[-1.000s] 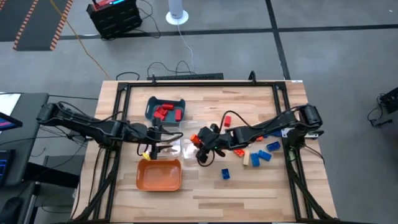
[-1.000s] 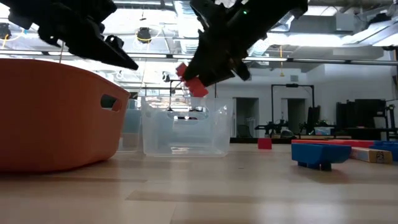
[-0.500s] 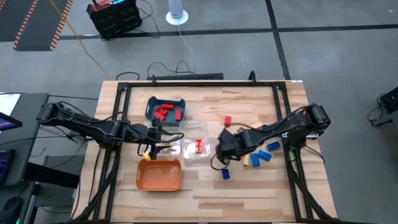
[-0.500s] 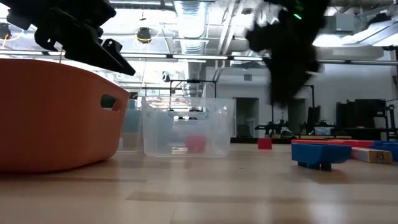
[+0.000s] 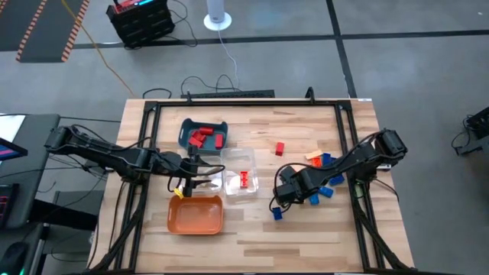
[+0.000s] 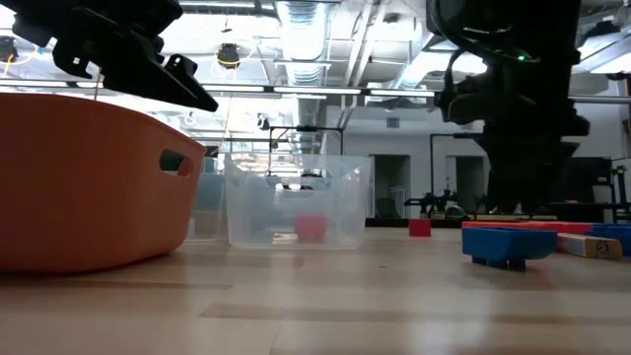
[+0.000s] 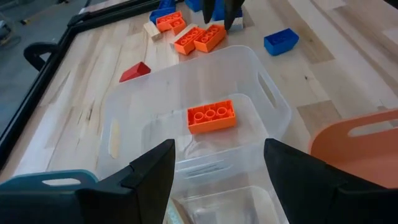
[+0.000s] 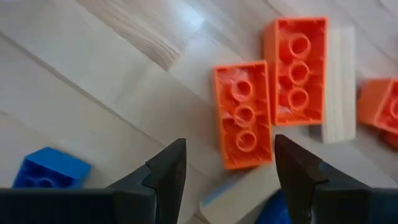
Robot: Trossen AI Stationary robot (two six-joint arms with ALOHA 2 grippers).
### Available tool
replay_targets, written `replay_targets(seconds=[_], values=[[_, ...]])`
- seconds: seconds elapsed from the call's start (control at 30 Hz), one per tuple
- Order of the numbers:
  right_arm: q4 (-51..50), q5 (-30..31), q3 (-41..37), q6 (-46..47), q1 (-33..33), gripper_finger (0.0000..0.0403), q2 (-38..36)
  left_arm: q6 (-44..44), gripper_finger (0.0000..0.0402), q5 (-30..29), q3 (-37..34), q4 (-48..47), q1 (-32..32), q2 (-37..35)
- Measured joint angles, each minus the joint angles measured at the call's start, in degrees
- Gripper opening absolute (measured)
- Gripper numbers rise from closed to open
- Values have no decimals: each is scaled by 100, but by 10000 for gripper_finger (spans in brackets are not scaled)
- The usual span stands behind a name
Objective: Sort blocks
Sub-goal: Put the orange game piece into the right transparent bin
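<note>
Two orange bricks (image 8: 243, 115) lie side by side directly ahead of the right gripper (image 8: 229, 163), and its fingers stand apart with nothing between them. This looks like the reach for the next block. The nearer brick sits squarely in the gap, studs down, its long side running along the line of the fingers; the second orange brick (image 8: 298, 70) touches it on the far side, with a pale wooden block (image 8: 339, 81) pressed against that one.

That tight packing is the catch. My call is that the fingers should come straight down over the nearer brick's narrow width, one tip going into the seam between the two orange bricks without dragging the neighbour along. A blue brick (image 8: 46, 171) sits off to one side, well clear of the closing path.

From above, the right gripper (image 5: 286, 192) hovers at the near edge of the loose pile of blocks (image 5: 321, 162), with a lone red block (image 5: 280, 147) apart from it, beyond the gripper.

Over at the left gripper (image 7: 217, 165), the fingers are spread and empty, waiting just above the clear tray (image 7: 273, 106). One orange brick (image 7: 211, 116) rests flat on that tray's floor, so the orange ones seem bound there. The orange tray (image 5: 196, 215) and the teal tray (image 5: 186, 127), holding red blocks, lie on either side of that gripper.
</note>
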Motion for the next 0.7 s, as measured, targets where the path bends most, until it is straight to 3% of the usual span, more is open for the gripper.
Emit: replay_targets(seconds=[0.47,0.7], values=[[-50,13,-203,-47,-61,211,0,-7,240,5,0,-42,0,0],[806,4,-689,-73,-140,210,0,-2,240,5,0,-61,0,0]])
